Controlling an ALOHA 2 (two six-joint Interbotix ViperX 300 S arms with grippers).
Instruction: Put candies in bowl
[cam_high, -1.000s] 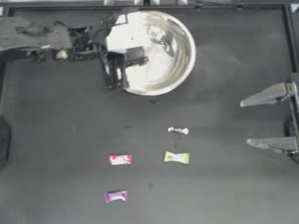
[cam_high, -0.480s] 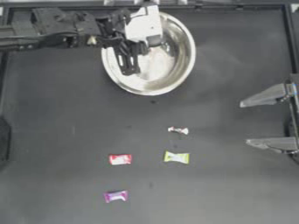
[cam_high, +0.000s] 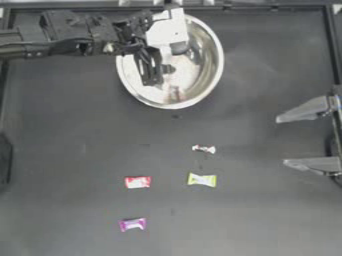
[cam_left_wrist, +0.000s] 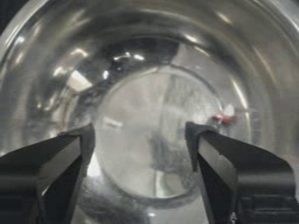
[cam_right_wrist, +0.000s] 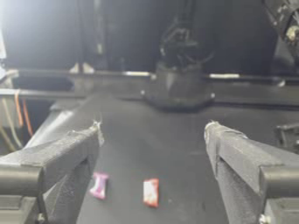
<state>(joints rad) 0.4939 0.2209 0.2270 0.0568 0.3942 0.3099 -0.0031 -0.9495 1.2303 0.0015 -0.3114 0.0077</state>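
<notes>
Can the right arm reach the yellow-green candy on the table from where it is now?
Probably yes. The right end effector waits open at the table's right edge, and the yellow-green candy lies in the open with only bare table between them. The left end effector is far away, over the bowl.

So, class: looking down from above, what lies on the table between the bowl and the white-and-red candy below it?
In the top view, nothing: bare dark table separates the bowl from the white-and-red candy.

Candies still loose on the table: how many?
4: the white-and-red twist, the red candy, the yellow-green candy and the purple packet. A fifth sweet lies in the bowl by the open left gripper.
</notes>
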